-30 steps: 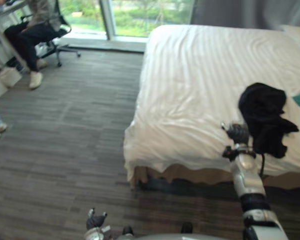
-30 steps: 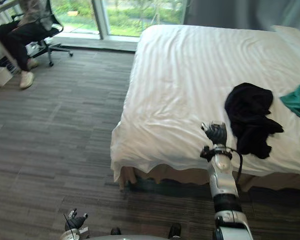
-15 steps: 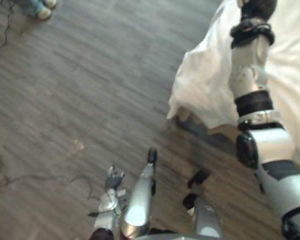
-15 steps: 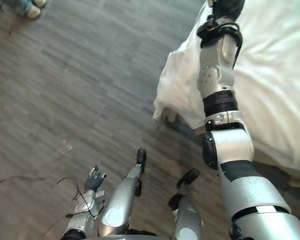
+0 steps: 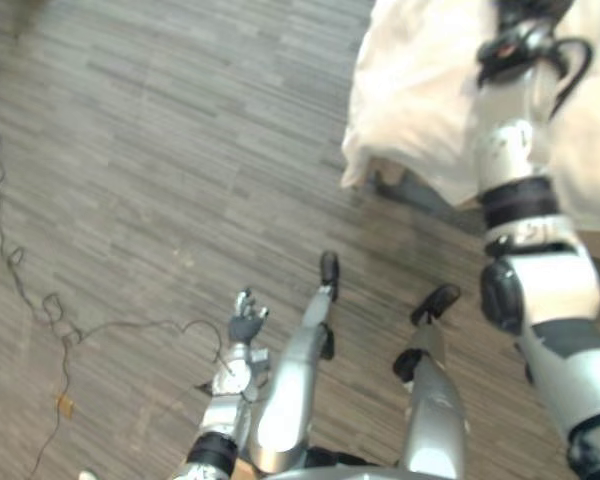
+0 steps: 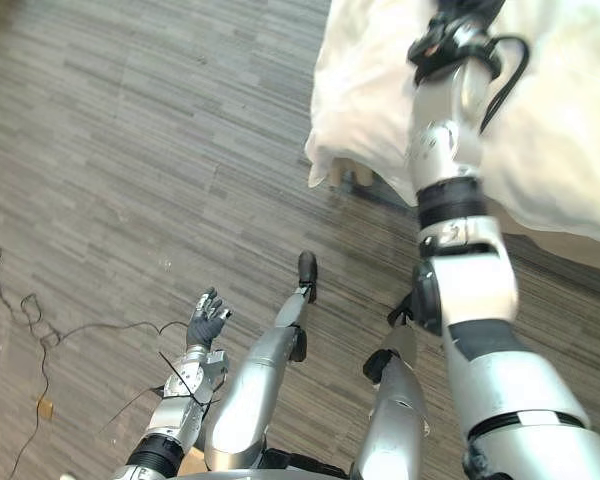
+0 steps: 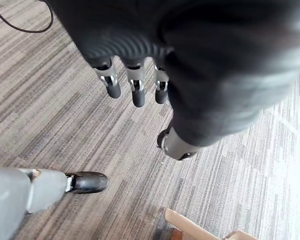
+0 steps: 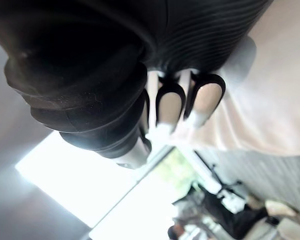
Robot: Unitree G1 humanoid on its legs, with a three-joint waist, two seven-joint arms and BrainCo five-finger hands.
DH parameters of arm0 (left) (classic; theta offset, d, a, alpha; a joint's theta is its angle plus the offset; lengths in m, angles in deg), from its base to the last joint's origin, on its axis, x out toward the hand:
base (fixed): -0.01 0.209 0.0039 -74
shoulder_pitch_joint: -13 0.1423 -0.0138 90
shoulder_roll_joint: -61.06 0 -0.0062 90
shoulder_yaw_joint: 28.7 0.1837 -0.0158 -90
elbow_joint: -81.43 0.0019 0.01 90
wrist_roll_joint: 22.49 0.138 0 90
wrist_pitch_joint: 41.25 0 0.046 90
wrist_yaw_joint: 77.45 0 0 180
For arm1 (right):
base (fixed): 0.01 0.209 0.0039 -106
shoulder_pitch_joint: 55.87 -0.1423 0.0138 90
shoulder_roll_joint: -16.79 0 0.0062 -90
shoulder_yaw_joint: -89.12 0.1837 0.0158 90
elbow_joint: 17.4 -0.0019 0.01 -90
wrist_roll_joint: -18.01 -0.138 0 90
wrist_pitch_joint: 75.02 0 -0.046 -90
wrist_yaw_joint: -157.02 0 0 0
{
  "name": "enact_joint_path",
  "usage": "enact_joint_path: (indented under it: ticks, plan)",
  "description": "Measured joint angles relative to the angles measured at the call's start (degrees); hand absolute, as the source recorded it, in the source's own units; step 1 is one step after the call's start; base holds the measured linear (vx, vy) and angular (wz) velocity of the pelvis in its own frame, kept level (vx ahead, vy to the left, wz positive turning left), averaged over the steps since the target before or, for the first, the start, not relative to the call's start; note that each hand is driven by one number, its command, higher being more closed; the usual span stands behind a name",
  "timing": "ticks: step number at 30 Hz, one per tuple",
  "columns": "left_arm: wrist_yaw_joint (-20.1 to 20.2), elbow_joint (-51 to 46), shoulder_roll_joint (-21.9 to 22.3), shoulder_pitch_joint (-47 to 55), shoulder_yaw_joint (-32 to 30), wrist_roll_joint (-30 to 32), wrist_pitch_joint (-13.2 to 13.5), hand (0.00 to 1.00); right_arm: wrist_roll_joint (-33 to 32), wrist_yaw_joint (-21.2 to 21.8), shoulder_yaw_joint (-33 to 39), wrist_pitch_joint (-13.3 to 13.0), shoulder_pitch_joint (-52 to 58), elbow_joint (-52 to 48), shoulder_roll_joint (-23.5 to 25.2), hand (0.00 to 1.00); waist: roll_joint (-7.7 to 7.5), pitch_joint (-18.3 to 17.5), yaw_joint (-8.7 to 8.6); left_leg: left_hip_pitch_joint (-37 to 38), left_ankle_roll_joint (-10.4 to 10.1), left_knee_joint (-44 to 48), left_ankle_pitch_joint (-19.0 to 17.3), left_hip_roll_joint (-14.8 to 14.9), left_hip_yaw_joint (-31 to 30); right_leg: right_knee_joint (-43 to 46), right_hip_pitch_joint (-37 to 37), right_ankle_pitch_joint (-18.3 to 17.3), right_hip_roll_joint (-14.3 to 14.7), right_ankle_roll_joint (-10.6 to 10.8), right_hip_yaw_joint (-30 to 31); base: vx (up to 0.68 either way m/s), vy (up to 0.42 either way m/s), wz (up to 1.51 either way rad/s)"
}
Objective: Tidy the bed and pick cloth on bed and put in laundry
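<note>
Reaching: my right hand [image 8: 169,104] is out over the bed [image 5: 410,90], its fingers curled closed above the white sheet, gripping nothing.
Left hand: my left hand [image 6: 206,320] hangs low over the grey plank floor [image 5: 130,150], fingers fully open, holding nothing.
Bed: the sheeted corner drapes down toward the floor, just beside my right forearm.
Cloth: I cannot tell where it lies.
Person: a seated person [image 8: 222,220], well beyond my right fingers.

The view has tipped down onto floor [image 5: 130,150] and bed [image 5: 410,90] corner.
</note>
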Motion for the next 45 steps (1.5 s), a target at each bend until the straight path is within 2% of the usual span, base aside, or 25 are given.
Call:
enact_joint_path:
  ticks: [2,4,5,7,9,11,13,16,20,22,23,25,26,27,28,29,32,33,35,38,42,43,45]
  plan:
    - [-0.03,1.19,0.30,0.73,-3.26,-1.19,-0.01,0.00,-0.01,-0.83,8.00,-0.61,13.40,-6.66,6.95,1.00,-3.56,-4.16,-2.17,1.71,0.09,0.08,-1.27,0.15,2.09,0.01,0.55,-0.22,0.03,0.20,1.89,0.08,0.020,-0.43]
    - [-0.01,2.87,1.06,0.76,-5.56,-2.03,-0.18,0.00,-0.03,-3.11,14.23,-1.36,20.70,-8.44,9.47,1.00,-5.08,-6.41,-2.93,3.31,-0.04,0.05,-2.19,0.29,3.77,0.89,0.65,-0.80,-0.09,0.46,3.22,0.06,0.018,-0.42]
    - [-0.01,4.12,2.13,0.80,-7.82,-2.42,-0.36,0.00,-0.11,-6.35,19.97,-1.32,25.45,-8.00,9.85,1.00,-5.56,-7.68,-3.80,4.70,-0.22,-0.07,-2.87,0.37,4.54,1.84,1.04,-1.54,-0.16,0.41,4.36,0.07,0.020,-0.35]
    - [0.02,5.11,3.52,1.65,-9.46,-2.77,-0.77,0.00,-0.44,-11.02,29.14,-1.36,33.90,-7.00,9.57,1.00,-5.50,-9.15,-4.24,7.14,-0.46,-1.53,-3.07,0.50,5.77,2.75,1.72,-3.02,0.00,0.13,4.89,0.07,0.006,-0.35]
    - [0.05,6.54,4.02,3.14,-10.17,-2.75,-1.29,0.00,-0.43,-13.33,34.53,-1.42,42.39,-7.12,9.32,1.00,-5.43,-9.76,-5.86,9.83,-1.17,-2.33,-3.50,1.18,7.25,2.78,3.07,-3.31,0.75,0.36,6.09,0.09,-0.023,-0.41]
    - [0.15,6.77,4.35,3.96,-9.94,-2.73,-1.89,0.00,-0.11,-13.75,36.37,-1.42,45.98,-7.46,8.69,1.00,-5.06,-10.35,-7.00,11.74,-1.61,-2.62,-3.83,2.07,7.43,2.75,4.70,-3.93,1.38,0.38,6.22,0.10,-0.046,-0.25]
    - [0.21,6.75,4.66,4.00,-9.79,-2.70,-2.16,0.00,1.40,-13.72,36.23,-1.32,47.33,-9.36,8.42,1.00,-4.90,-11.10,-6.94,13.31,-2.28,-2.62,-4.12,3.12,7.41,2.69,6.32,-4.54,2.38,-0.09,5.93,0.09,-0.078,-0.05]
    - [1.24,6.75,4.71,4.13,-8.84,-2.66,-2.26,0.00,5.05,-13.39,30.91,-0.99,46.95,-13.96,6.39,1.00,-4.45,-14.08,-6.61,13.15,-2.70,-2.30,-3.55,4.09,5.89,2.46,7.23,-4.87,3.33,-0.50,4.45,0.07,-0.062,0.16]
    - [1.33,7.07,4.24,4.62,-7.13,-2.30,-2.25,0.00,10.38,-12.56,19.02,-0.51,42.10,-16.41,-0.11,1.00,-4.09,-14.32,-6.65,13.28,-2.64,-2.24,-3.12,3.62,3.19,1.92,8.71,-4.77,3.32,-0.41,3.22,0.03,-0.008,0.25]
    - [1.33,8.78,2.94,4.80,-6.60,-2.06,-2.24,0.00,14.35,-10.16,10.35,1.22,36.93,-16.51,-5.07,1.00,-4.08,-14.27,-6.58,12.77,-2.42,-2.19,-2.87,2.90,1.58,1.21,9.40,-4.43,3.30,-0.20,2.10,0.00,0.020,0.31]
    - [1.33,9.11,2.50,5.18,-6.57,-1.99,-2.29,0.00,15.20,-9.40,7.92,1.52,34.92,-16.52,-6.07,1.00,-4.08,-14.27,-6.63,12.51,-2.41,-2.01,-2.87,2.77,1.23,1.20,9.42,-4.40,3.18,-0.17,1.85,0.00,0.042,0.24]
    - [1.36,9.14,1.36,6.71,-6.58,-1.79,-2.28,0.00,15.91,-6.32,-1.70,1.74,27.48,-16.56,-9.75,1.00,-4.06,-14.07,-6.31,11.72,-2.19,-1.72,-2.71,2.26,0.14,0.91,9.42,-4.12,2.81,0.00,1.01,0.00,0.048,0.21]
    - [1.37,9.15,1.24,6.93,-6.58,-1.76,-2.28,0.00,16.11,-5.60,-3.74,1.78,25.89,-16.55,-10.51,1.00,-4.03,-14.05,-6.09,11.52,-2.17,-1.67,-2.70,2.13,-0.04,0.65,9.44,-3.92,2.74,0.11,0.90,0.00,0.043,0.16]
    - [1.45,9.12,1.15,7.02,-6.58,-1.76,-2.28,0.00,16.84,-4.06,-7.71,2.02,22.10,-16.55,-12.03,1.00,-3.86,-13.66,-5.14,10.95,-2.16,-1.35,-2.70,1.87,-0.44,0.30,9.43,-3.53,2.54,0.12,0.64,0.00,0.037,0.12]
    - [1.55,9.03,1.14,6.90,-6.58,-1.76,-2.25,0.00,17.03,-3.41,-9.72,2.20,19.98,-16.50,-12.67,1.00,-3.73,-13.14,-4.98,10.73,-2.15,-1.13,-2.71,1.76,-0.81,0.31,9.45,-3.48,2.40,0.14,0.43,-0.02,0.057,0.29]
    - [2.10,8.96,1.03,6.46,-6.59,-1.78,-2.22,0.00,17.36,-1.75,-13.80,2.38,15.06,-16.33,-13.38,1.00,-3.30,-11.89,-4.76,9.80,-1.97,-0.75,-2.57,1.57,-2.11,0.32,9.45,-3.41,2.26,0.09,-0.66,-0.03,0.044,0.33]
    - [2.54,8.88,0.36,5.03,-6.02,-1.79,-2.19,0.00,17.23,0.86,-20.01,2.70,6.33,-14.31,-13.66,1.00,-2.80,-7.95,-3.32,7.69,-1.71,-0.44,-1.99,1.45,-4.74,0.34,9.07,-3.31,2.29,-0.05,-3.09,-0.04,0.031,0.39]
    - [2.54,8.77,0.30,4.79,-5.86,-1.79,-2.19,0.00,17.06,1.19,-20.82,2.78,5.16,-13.60,-13.65,1.00,-2.65,-7.38,-3.16,7.03,-1.75,-0.36,-1.83,1.40,-5.36,0.35,8.83,-3.30,2.28,-0.06,-3.64,-0.05,0.024,0.39]
    - [2.57,8.13,-0.16,3.62,-4.86,-1.80,-2.18,0.00,16.02,2.07,-23.01,3.01,1.63,-10.32,-13.55,1.00,-2.18,-5.29,-1.47,4.85,-1.54,-0.21,-0.91,1.26,-6.51,0.39,7.39,-3.08,2.26,-0.34,-4.80,-0.05,0.025,0.32]
    - [2.60,5.89,-0.61,2.12,-2.92,-1.79,-2.03,0.00,15.50,2.09,-24.70,3.76,-2.20,-4.26,-13.16,1.00,-0.20,-1.52,0.56,1.84,-1.13,0.15,0.06,0.91,-8.24,0.41,5.69,-2.77,2.06,-0.48,-6.47,-0.05,0.026,0.26]
    - [2.50,5.84,-1.71,0.28,0.04,-1.79,-1.46,0.00,16.02,1.95,-25.62,4.87,-5.28,8.59,-11.61,1.00,2.27,-0.18,2.66,-2.71,-0.81,0.16,0.98,0.51,-8.66,0.38,1.31,-1.95,1.75,-0.88,-6.72,-0.05,0.032,0.05]
    - [2.46,6.65,-1.45,-0.99,1.25,-1.74,-1.02,0.00,18.26,2.05,-25.69,5.42,-5.69,13.15,-10.93,1.00,3.95,0.66,3.49,-4.04,-0.61,0.18,1.14,0.22,-8.58,0.41,0.02,-1.69,1.41,-0.70,-6.62,-0.05,0.059,-0.02]
    - [2.46,6.47,-1.11,-1.30,1.20,-1.69,-0.58,0.00,21.13,2.01,-25.66,6.13,-5.91,16.68,-9.63,1.00,4.31,0.78,4.33,-6.13,-0.60,-0.05,1.15,0.42,-7.48,1.09,-3.09,-1.59,0.91,-0.71,-5.54,-0.04,0.051,-0.20]
